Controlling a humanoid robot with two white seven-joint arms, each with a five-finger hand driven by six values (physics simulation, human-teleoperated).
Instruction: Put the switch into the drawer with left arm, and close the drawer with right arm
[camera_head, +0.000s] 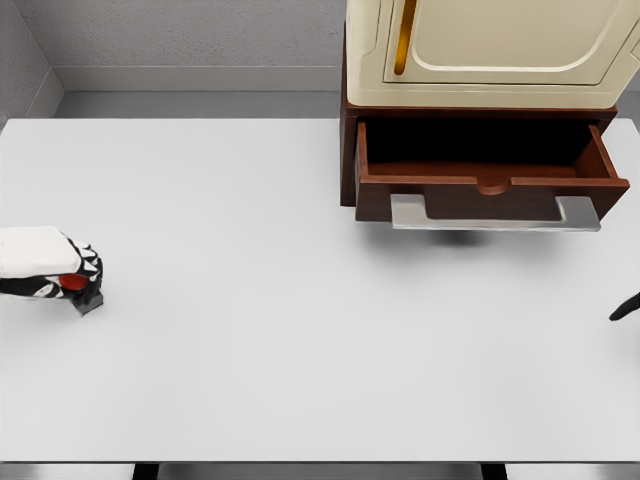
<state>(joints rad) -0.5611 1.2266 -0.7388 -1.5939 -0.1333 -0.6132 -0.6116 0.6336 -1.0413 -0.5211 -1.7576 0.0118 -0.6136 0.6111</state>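
The switch (84, 296) is a small dark grey block with a red part, held in my left hand at the far left. My left hand (70, 272) comes in from the left edge and its fingers are curled over the switch from above. The brown drawer (490, 170) stands pulled open at the upper right, its inside dark and nothing visible in it, with a silver handle (495, 214) along its front. Only a dark fingertip of my right hand (626, 307) shows at the right edge.
A cream cabinet (490, 50) with a yellow handle sits on top of the brown drawer unit. Grey walls rise behind the table. The table's front edge runs along the bottom of the view.
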